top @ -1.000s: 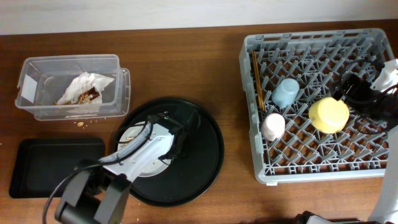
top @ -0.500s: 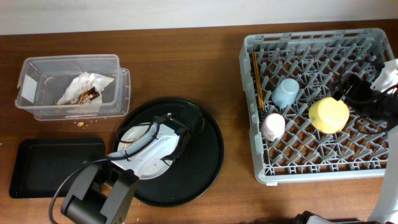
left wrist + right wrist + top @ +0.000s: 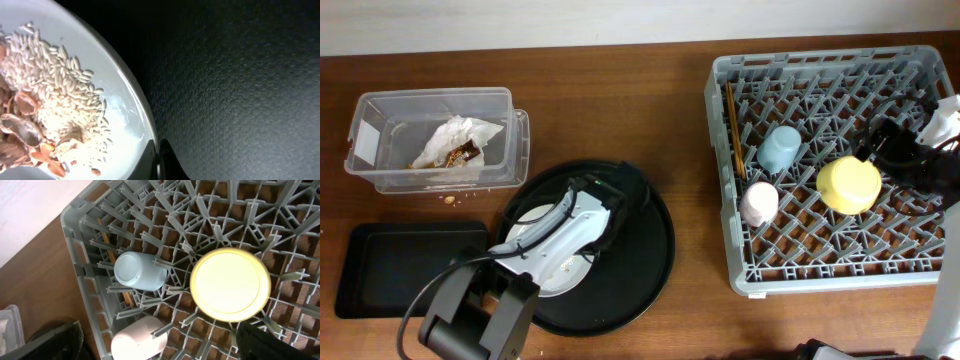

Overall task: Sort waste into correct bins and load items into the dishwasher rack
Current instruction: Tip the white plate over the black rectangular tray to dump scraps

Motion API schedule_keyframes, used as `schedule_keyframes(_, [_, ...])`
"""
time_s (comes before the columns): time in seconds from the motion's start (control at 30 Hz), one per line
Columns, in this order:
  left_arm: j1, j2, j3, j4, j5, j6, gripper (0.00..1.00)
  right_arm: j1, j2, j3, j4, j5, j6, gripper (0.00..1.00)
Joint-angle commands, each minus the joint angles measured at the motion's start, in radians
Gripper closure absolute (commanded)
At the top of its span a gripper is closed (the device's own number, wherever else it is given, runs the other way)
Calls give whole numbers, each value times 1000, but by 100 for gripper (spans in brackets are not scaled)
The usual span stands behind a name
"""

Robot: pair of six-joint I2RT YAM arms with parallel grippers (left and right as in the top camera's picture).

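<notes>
- A shallow black tray (image 3: 380, 265) lies at the lower left of the overhead frame.
- Above it stands the clear tub (image 3: 380, 105), holding crumpled paper (image 3: 460, 132) and a brown wrapper (image 3: 460, 152). A few crumbs (image 3: 448, 199) lie on the table (image 3: 620, 100) just in front.
- Left of centre, the plate (image 3: 125, 115) sits on the round black tray (image 3: 645, 265). It carries rice (image 3: 55, 85) and nut shells (image 3: 22, 130).
- The left gripper (image 3: 159, 160) has its fingers closed together on the plate's right rim.
- The rack (image 3: 720, 180) fills the right side. Chopsticks (image 3: 733, 130) lie along its left edge.
- The blue cup (image 3: 137, 271), pink cup (image 3: 137, 337) and yellow bowl (image 3: 231, 284) sit among the pegs.
- The right gripper (image 3: 159, 342) hangs over the rack, right of the bowl. Its fingers (image 3: 55, 340) are spread wide and grip nothing.
</notes>
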Motion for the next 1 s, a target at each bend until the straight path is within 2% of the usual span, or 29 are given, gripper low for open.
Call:
schedule_keyframes(0.0, [1, -59, 28, -12, 6, -11, 99, -5, 2, 8, 0, 9, 7, 1])
schedule_keyframes(0.3, [207, -330, 28, -63, 7, 14, 99, -5, 2, 8, 0, 9, 7, 1])
schedule_keyframes(0.73, [497, -333, 28, -60, 8, 37, 99, -5, 2, 8, 1, 9, 7, 1])
schedule_keyframes(0.97, [728, -347, 29, -17, 194, 104, 99, -5, 2, 8, 1, 9, 7, 1])
